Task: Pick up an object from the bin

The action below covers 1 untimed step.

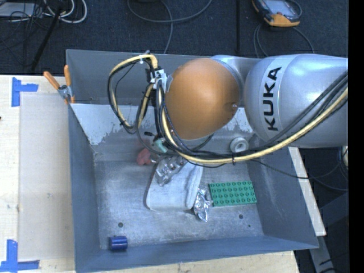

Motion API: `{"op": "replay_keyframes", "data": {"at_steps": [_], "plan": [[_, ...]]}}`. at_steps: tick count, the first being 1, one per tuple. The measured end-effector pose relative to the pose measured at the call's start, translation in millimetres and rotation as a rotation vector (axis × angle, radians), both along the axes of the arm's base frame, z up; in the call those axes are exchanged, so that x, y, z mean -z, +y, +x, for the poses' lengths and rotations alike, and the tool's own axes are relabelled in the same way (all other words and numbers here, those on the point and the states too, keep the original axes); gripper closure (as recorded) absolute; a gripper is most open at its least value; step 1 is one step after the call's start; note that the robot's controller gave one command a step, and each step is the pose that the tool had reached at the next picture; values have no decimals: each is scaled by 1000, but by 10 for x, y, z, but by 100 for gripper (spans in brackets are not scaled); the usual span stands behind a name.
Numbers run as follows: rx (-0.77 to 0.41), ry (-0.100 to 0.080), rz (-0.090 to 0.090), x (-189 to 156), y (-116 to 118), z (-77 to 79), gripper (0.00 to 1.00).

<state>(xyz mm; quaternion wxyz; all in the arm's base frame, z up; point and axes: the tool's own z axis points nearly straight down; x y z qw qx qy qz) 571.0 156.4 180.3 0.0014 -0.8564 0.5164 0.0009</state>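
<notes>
A grey metal bin [114,203] is seen from above against a dark floor [199,33], and only a few loose things are scattered over its bottom. The arm [296,104] is seen reaching in from the right, with its orange cover [202,98] held above the back half of the bin. The jaws are positioned below that cover, at the far end of a white, flat, elongated thing [168,197] that lies near the middle of the bin's bottom. Whether it is touched cannot be made out. Whether the jaws are spread or pressed together cannot be told from this angle either. Just beside the white thing, on its right, a crumpled scrap of silver foil [201,205] is seen, and next to that a green studded plate [232,193] is laid flat. A small pinkish lump [144,156] is found to the left of the jaws — partly hidden — and a small blue cylinder [118,243] is seen well apart, near the front left corner.
</notes>
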Motion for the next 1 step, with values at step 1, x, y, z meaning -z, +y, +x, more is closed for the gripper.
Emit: {"op": "replay_keyframes", "data": {"at_steps": [1], "plan": [[-63, -7, 2, -1097, 225, -47, 100]]}}
